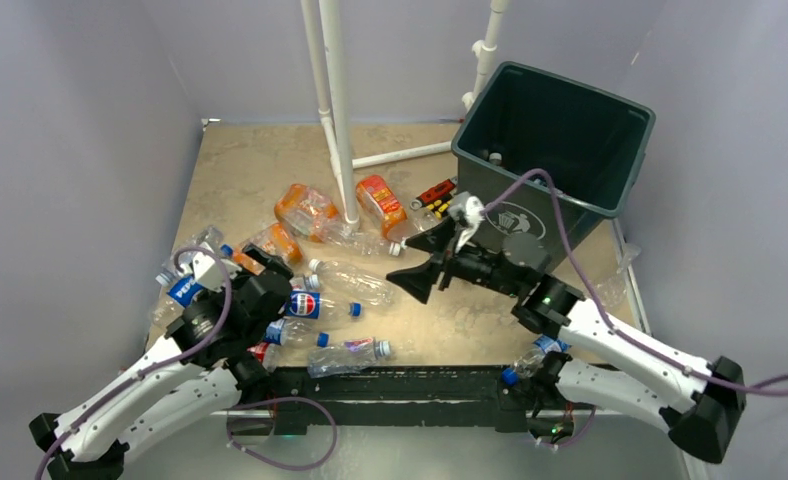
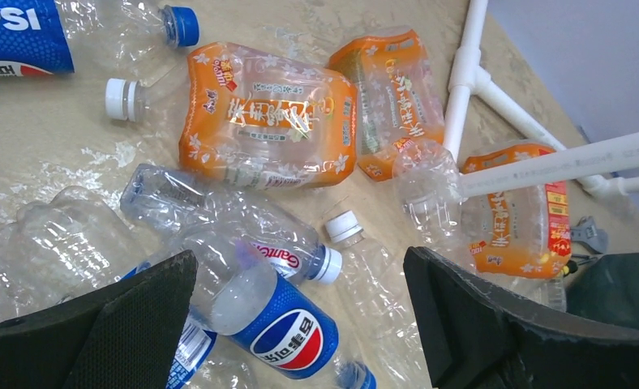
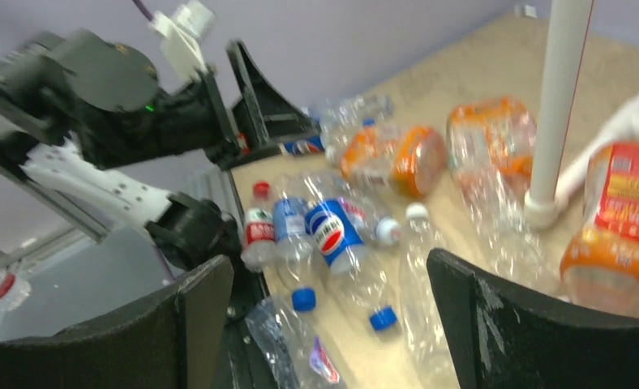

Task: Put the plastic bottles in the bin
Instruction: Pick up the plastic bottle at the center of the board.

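Observation:
Several crushed plastic bottles lie across the table's left and middle. A blue Pepsi bottle (image 1: pixel 305 305) lies below my left gripper (image 1: pixel 275 275), which is open and empty; in the left wrist view this bottle (image 2: pixel 288 324) sits between the spread fingers of the gripper (image 2: pixel 300 259). Orange-label bottles (image 1: pixel 305 208) (image 2: pixel 268 121) lie farther back. My right gripper (image 1: pixel 417 260) is open and empty, held above the table beside a clear bottle (image 1: pixel 355 280). Its wrist view (image 3: pixel 328 263) looks over the Pepsi bottle (image 3: pixel 332 231). The dark green bin (image 1: pixel 580 88) stands at the back right.
A white pipe frame (image 1: pixel 338 110) rises from the middle back of the table, with a foot along the table towards the bin. Small red and yellow tools (image 1: pixel 435 195) lie by the bin. A black strip (image 1: pixel 400 385) runs along the near edge. Grey walls enclose the table.

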### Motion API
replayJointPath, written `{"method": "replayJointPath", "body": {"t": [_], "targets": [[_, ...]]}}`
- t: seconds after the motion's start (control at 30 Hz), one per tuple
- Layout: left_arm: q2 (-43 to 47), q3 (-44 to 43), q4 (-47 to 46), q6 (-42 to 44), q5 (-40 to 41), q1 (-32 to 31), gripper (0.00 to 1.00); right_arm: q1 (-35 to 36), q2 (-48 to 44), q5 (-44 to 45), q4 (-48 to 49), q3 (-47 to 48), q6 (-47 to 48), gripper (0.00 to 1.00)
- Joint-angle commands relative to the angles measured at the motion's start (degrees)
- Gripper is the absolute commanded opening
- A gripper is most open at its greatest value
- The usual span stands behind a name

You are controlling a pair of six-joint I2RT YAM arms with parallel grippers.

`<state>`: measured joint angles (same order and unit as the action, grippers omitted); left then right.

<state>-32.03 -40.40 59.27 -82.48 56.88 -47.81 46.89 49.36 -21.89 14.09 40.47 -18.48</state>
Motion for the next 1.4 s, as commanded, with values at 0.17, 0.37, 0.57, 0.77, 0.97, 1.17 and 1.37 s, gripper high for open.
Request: {"method": "replayJointPath", "body": {"t": [0.17, 0.37, 0.57, 0.77, 0.97, 1.17, 1.37], "targets": [[-4.0, 1.1, -9.8, 8.1, -5.6, -0.3, 0.99, 15.0, 14.2, 32.3, -1.8, 0.4, 2.3, 0.91], [-2.6, 5.0, -21.9, 20.4, -16.2, -0.3, 0.97, 15.5, 16.7, 45.0, -0.5, -5.5, -10.8, 0.93], [0.8, 9.6, -31.1, 25.2, -23.9, -0.3, 0.94, 15.5, 23.1, 57.4, 1.1, -6.5, -16.1, 0.94], [2.1, 14.7, -39.7, 24.8, -31.9, -0.3, 0.90, 11.6, 26.3, 58.0, 6.6, -5.8, -16.4, 0.83], [1.2, 16.8, -41.8, 24.7, -34.9, -0.3, 0.89, 6.7, 32.9, 55.5, 8.6, -0.8, -12.2, 0.78], [1.3, 17.5, -42.8, 25.5, -35.4, -0.2, 0.89, 6.5, 39.9, 56.7, 8.0, 4.6, -6.5, 0.75], [1.7, 18.1, -43.2, 25.4, -35.8, -0.3, 0.89, 6.5, 44.3, 60.8, 7.0, 8.0, -4.8, 0.70]]}}
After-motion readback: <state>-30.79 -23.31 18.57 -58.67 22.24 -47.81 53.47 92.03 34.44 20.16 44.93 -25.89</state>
